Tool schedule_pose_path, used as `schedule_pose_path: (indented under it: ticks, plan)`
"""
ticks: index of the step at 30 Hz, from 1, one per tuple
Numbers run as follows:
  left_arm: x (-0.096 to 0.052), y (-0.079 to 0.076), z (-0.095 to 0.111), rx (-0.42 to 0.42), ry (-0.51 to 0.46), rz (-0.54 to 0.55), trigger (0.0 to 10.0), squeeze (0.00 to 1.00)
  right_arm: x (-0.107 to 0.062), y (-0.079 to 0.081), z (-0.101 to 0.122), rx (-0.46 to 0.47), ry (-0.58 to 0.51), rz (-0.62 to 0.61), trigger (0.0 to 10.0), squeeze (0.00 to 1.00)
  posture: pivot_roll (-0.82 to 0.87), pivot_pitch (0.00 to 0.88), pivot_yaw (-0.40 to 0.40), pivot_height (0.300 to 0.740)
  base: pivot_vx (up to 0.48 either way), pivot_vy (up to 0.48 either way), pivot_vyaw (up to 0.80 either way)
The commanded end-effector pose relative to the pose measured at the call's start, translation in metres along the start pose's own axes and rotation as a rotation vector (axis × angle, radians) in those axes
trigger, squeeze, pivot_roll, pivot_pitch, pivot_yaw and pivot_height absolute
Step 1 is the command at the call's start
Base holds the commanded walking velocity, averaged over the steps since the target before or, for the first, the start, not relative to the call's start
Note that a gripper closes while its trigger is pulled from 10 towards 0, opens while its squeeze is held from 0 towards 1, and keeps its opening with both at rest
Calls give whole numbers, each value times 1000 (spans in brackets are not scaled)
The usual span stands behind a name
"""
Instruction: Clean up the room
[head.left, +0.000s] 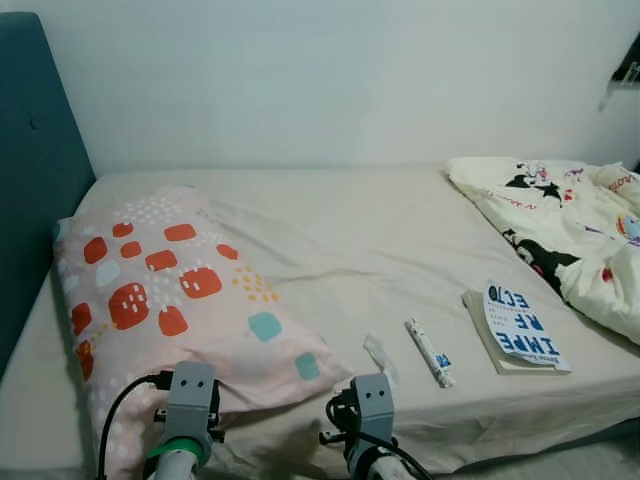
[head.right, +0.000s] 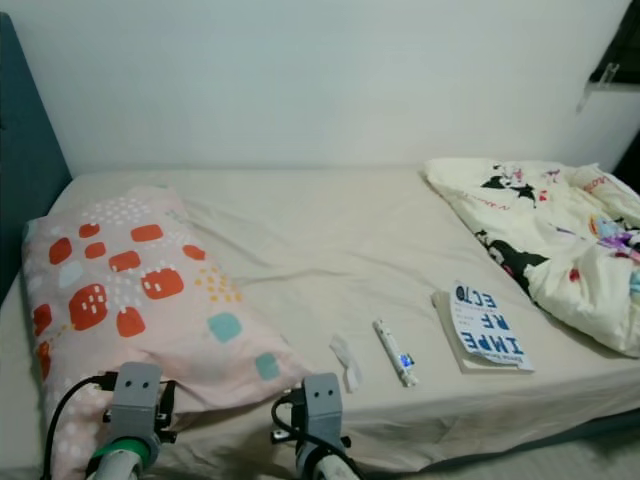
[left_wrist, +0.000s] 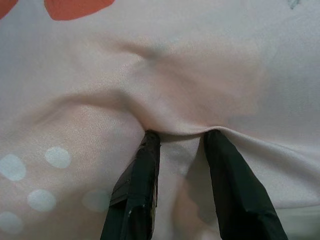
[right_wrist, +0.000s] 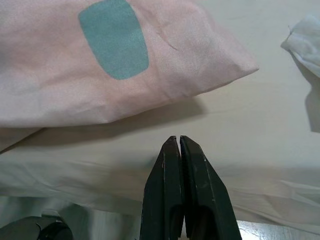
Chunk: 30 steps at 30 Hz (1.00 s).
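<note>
A pale wall (head.left: 330, 80) backs a bed (head.left: 340, 230) dressed in a cream sheet, with a teal headboard (head.left: 35, 170) rising at the robot's left. Over on the far right a rumpled cartoon-print duvet (head.left: 560, 225) is bunched up against the wall end.

Here's the left gripper (left_wrist: 180, 137), right down at the near edge of the pink pillow (head.left: 170, 290) with its red, teal and white patches. Its two black fingers (left_wrist: 137, 185) are spread apart and their tips press into the pillow fabric, which bulges and folds in the gap between them. The cloth is puckered just ahead of the tips, so this looks like contact, but the fingers are not squeezed together on it.

The right gripper (right_wrist: 179, 142) sits just beside it, hovering over the bare sheet at the bed's front edge. Its fingers are pressed flat together with nothing between them. The pillow's corner with a teal patch lies just ahead of the tips, apart from them, and a crumpled white tissue (head.left: 380, 355) lies ahead and off to the right side.

Further right of that gripper on the sheet: a white tube (head.left: 429, 353) lying lengthwise, then a book (head.left: 515, 325) with a blue-lettered cover, resting just short of the duvet.
</note>
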<state>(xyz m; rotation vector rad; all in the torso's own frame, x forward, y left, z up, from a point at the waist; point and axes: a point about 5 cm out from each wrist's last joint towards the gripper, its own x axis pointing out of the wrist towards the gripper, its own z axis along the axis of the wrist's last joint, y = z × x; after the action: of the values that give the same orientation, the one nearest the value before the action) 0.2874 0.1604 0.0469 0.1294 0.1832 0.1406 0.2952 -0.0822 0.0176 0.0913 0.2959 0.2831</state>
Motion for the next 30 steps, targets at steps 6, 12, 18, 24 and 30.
schedule_pose_path:
  ticks: [6, 12, 18, 24, 30]
  plan:
    - [-4, 2, -6, -2, 32, 13, 10000, 0, -2, 2, -9, -7, 45, 9, 10000, 0, 127, 40, -5, 614, 0, 0, 0]
    - [-4, 1, -2, 10, 2, 2, 10000, 0, -1, 4, -4, 14, 16, 23, 10000, 0, 129, 43, -4, 614, 0, 0, 0]
    - [3, 36, 23, 12, -138, 199, 10000, 0, 8, 17, 18, 57, -80, 92, 10000, 0, 131, 46, -8, 614, 0, 0, 0]
    - [13, 86, 21, 1, -77, 364, 10000, 0, 17, 25, 33, 50, -103, 114, 10000, 0, 144, 47, -16, 614, 0, 0, 0]
    - [18, 96, 17, 62, -49, 254, 10000, 447, 19, 27, 37, 52, -113, 126, 10000, 0, 151, 50, -29, 614, 0, 0, 0]
